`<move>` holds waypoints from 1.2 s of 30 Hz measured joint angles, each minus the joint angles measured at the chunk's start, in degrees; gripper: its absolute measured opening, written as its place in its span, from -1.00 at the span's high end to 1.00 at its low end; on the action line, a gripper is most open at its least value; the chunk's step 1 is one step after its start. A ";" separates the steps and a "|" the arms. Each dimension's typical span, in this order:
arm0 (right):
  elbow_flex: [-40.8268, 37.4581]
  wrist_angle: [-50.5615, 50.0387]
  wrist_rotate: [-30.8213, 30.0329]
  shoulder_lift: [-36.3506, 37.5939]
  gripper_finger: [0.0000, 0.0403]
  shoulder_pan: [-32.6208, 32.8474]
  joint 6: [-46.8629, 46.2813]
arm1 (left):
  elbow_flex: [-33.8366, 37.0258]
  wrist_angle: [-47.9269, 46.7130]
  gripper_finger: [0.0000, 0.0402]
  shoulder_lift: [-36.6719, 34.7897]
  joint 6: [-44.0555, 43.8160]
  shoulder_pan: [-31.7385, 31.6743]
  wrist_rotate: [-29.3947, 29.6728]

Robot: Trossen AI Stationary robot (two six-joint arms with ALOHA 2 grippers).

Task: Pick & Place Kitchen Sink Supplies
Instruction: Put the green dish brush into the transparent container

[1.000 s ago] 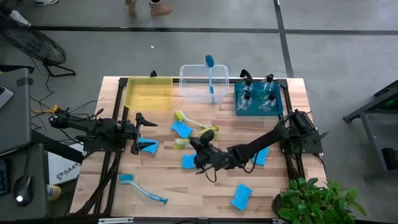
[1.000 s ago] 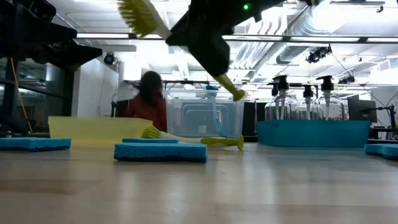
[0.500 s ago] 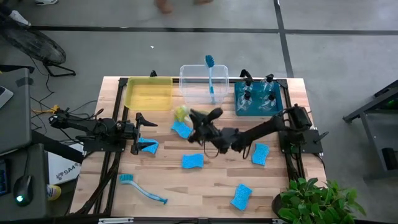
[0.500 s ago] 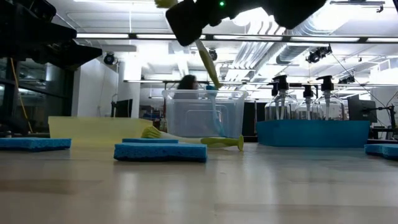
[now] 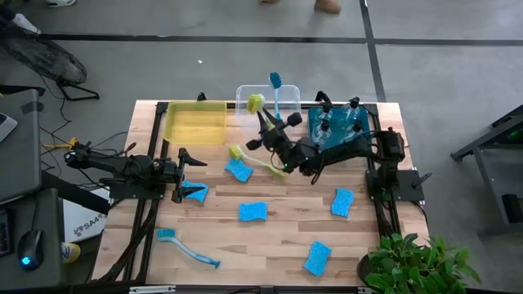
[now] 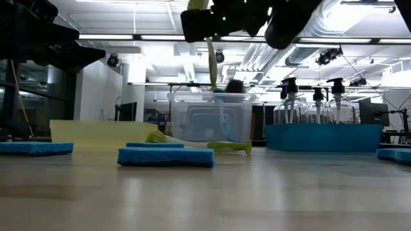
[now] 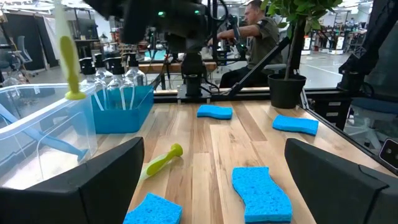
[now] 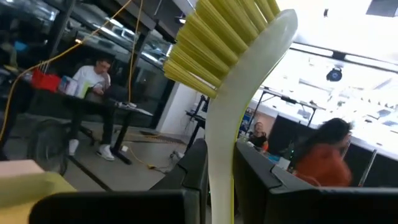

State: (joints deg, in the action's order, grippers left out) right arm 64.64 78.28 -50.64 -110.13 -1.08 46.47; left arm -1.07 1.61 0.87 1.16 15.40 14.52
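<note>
The long-handled yellow-green plastic dish brush (image 5: 263,124) hung above the tabletop (image 5: 270,245) at the clear rectangular plastic bin (image 5: 288,122), bristle head up and over the bin's near-left part. The right gripper (image 5: 272,137) had its jaws clamped on the handle, as the right wrist view showed. A blue long-handled dish brush (image 5: 276,96) already stood in that bin, and a second yellow-green dish brush (image 5: 255,159) lay on the wood just in front of it.

The risk, as I judged it, was the long handle catching the bin's rim or knocking the blue brush on the way down, tipping the light bin; a release made too high could also let the brush bounce out.

The left gripper (image 5: 181,175) waited well above the tabletop at the left side beside a small bright-blue rectangular sponge (image 5: 196,193), its jaws apart. Clear spray bottles with black nozzles (image 5: 339,124) stood in the teal plastic bin (image 5: 314,140).

No brand, label or writing could be read anywhere except some large letters on the white box at the left.
</note>
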 joint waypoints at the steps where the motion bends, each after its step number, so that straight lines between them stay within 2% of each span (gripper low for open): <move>1: 0.00 -0.12 0.71 0.00 0.78 -0.67 -1.20 | 0.01 0.01 -0.90 0.00 -0.01 0.00 0.02; 5: 0.01 -0.39 3.09 0.00 0.78 -3.39 -5.10 | -0.01 0.00 -0.90 0.00 0.00 0.00 0.02; 14: 1.46 -0.49 4.66 0.00 0.78 -8.72 -5.52 | -0.01 0.00 -0.90 0.01 -0.01 0.00 0.04; 19: 0.48 -3.66 -1.68 -0.02 0.78 -11.16 -5.92 | 0.01 0.00 -0.90 0.00 -0.01 0.00 0.04; 29: -6.72 -5.87 -8.50 -0.02 0.78 -15.18 -21.56 | -0.01 0.00 -0.90 -0.01 -0.01 0.00 0.07; 33: -8.76 -9.01 -8.32 -0.02 0.78 -16.28 -27.01 | -0.01 0.00 -0.90 0.01 -0.01 0.00 0.07; 36: -9.14 -12.83 -5.97 -0.04 0.78 -16.81 -30.89 | -0.01 0.00 -0.90 0.01 0.00 0.00 0.09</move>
State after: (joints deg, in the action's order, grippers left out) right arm 55.51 65.46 -56.61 -110.17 -17.88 15.58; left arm -1.08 1.61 0.88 1.16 15.40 14.61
